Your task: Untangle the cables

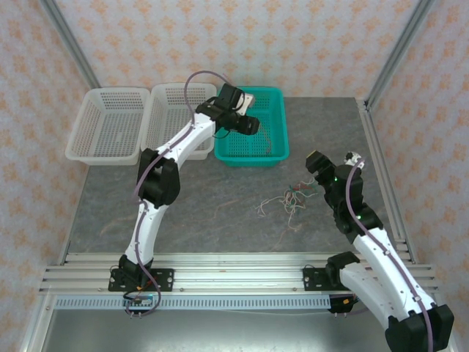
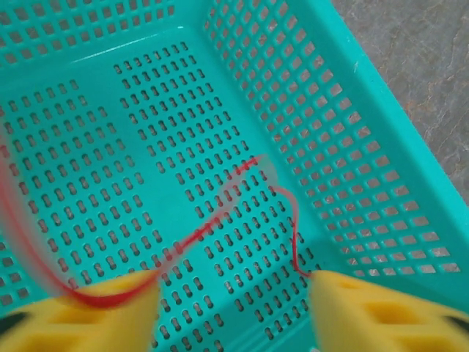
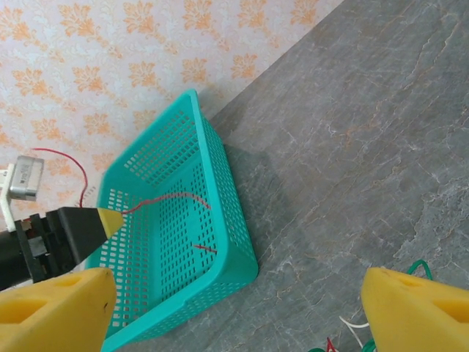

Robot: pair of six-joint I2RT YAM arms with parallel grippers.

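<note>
The cables [image 1: 289, 202] lie tangled on the table [image 1: 220, 213], but one red wire [image 2: 220, 220] hangs across my left gripper [image 2: 231, 323], fingers spread above the teal basket [image 2: 352, 147]. If it snags there, it may lift out with me. My right gripper [image 3: 234, 315] gapes empty.

Overhead camera spans the table [image 1: 220, 205]; both wrist cameras face the basket [image 2: 352, 147].

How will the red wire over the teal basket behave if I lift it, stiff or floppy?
Probably floppy: the red wire sags in loose curves between the left gripper's open fingers. It is likely very light, being far thinner than a finger. It may snag, since it trails over the slotted teal basket.
</note>
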